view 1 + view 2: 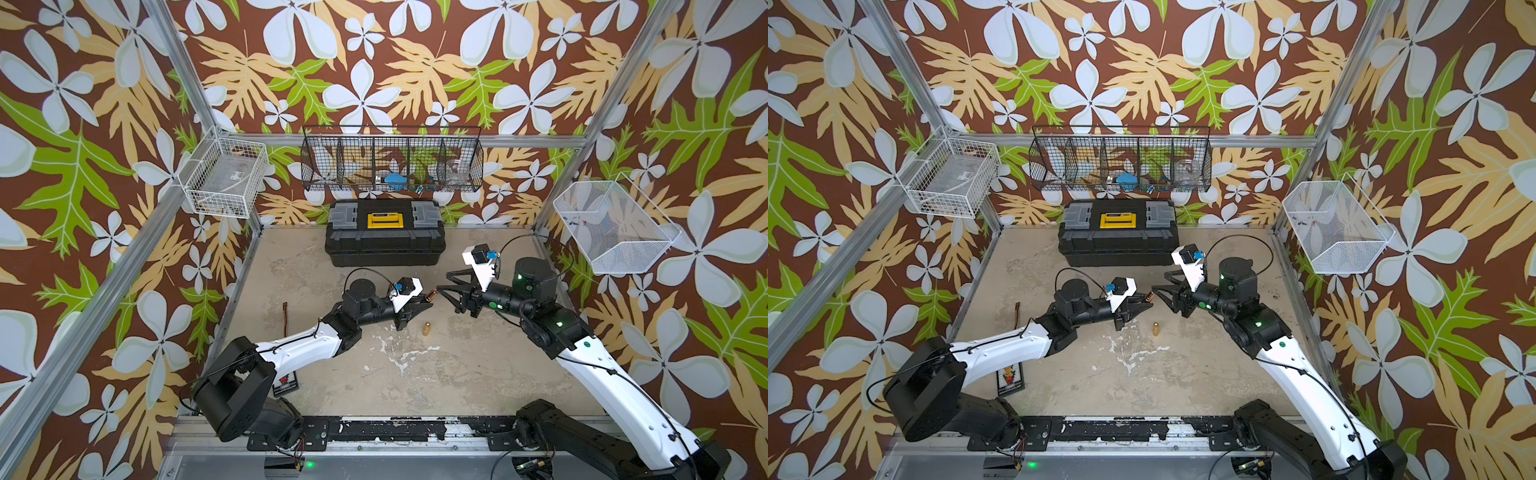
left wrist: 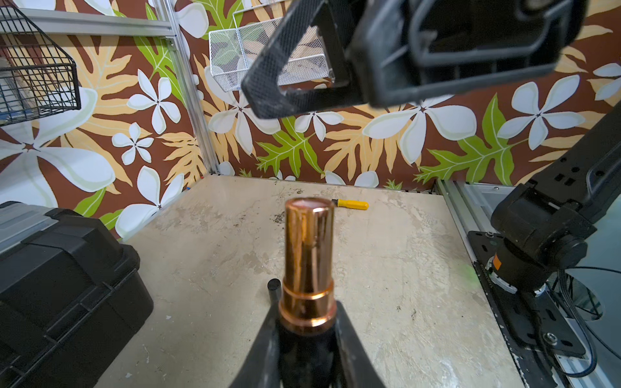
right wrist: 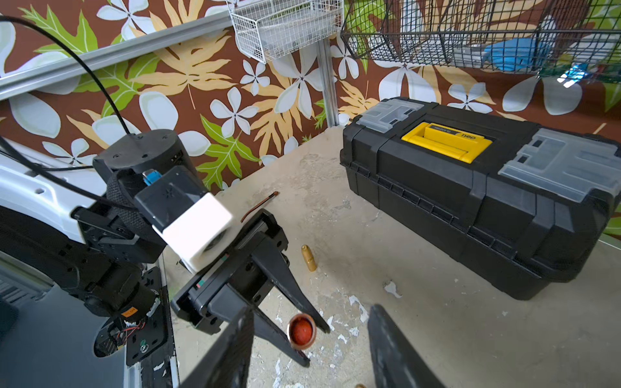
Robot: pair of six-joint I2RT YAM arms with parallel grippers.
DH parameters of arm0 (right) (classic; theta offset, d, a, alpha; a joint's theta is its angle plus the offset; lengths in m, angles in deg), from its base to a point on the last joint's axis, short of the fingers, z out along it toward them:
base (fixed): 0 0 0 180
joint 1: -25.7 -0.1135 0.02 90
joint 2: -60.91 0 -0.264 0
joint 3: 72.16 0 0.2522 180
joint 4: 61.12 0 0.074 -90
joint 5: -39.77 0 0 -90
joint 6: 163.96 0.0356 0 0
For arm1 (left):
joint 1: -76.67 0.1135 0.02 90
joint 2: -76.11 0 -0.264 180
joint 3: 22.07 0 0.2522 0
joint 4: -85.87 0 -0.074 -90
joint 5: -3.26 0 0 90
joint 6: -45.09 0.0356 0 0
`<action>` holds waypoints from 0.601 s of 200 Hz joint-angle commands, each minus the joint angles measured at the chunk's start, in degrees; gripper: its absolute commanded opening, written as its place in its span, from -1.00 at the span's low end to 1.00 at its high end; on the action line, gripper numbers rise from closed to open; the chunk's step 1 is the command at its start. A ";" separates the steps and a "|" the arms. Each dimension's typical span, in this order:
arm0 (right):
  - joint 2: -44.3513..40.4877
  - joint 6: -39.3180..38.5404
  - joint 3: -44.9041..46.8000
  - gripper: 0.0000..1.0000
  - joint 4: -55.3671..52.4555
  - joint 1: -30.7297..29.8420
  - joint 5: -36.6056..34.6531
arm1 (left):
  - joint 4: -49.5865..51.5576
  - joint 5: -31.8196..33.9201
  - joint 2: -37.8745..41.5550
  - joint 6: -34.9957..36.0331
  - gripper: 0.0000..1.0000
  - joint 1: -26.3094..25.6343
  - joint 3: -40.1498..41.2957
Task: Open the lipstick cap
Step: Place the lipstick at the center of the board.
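**Lipstick clamped in left pincer, right pincer spread open at its tip**

The copper lipstick (image 2: 308,255) is held above the table (image 1: 457,374) by the left pincer (image 1: 424,305). This pincer is clamped tight on the lipstick's dark lower body, and the shiny upper end is pointed past the fingertips toward the right arm. In the right wrist view the red stick (image 3: 301,331) is seen end-on inside the tube. The right pincer (image 3: 312,308) is spread fairly wide just beside the lipstick's free end, and nothing is gripped between its fingers. A small gold bullet-shaped piece (image 1: 426,328), possibly the cap, is seen on the table near the left pincer; whether it stands or lies cannot be told. A black toolbox (image 1: 382,241) is set against the back wall.
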 commanded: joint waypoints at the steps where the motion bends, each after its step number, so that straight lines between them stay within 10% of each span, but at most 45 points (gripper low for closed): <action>1: 2.12 -1.37 -1.99 0.08 -3.70 -0.19 1.61 | -0.94 -0.64 0.21 1.32 -0.74 0.12 0.11; 120: 6.19 -2.48 -3.65 -0.08 -6.43 -3.42 2.87 | -0.90 -0.28 0.30 0.70 -0.74 0.13 0.21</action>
